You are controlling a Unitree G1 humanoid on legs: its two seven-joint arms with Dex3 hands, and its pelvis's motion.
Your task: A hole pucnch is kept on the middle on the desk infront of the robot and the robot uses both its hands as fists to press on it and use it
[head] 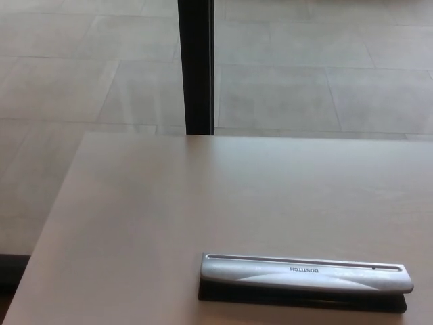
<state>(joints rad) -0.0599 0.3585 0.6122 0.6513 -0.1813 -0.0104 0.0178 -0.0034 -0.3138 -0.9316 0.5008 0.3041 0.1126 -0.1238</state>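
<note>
One long silver metal hole punch (304,274) with black base lay flat on pale beige desk (169,203), near desk's front edge, right of desk's centre. "BOSTITCH" lettering on punch lid read upside down from head view. Punch's long axis ran almost parallel to desk's front edge. Dark vertical post (196,68) stood beyond desk's far edge, over grey tiled floor (325,81). Neither robot hand showed; finger state could not be told.
</note>
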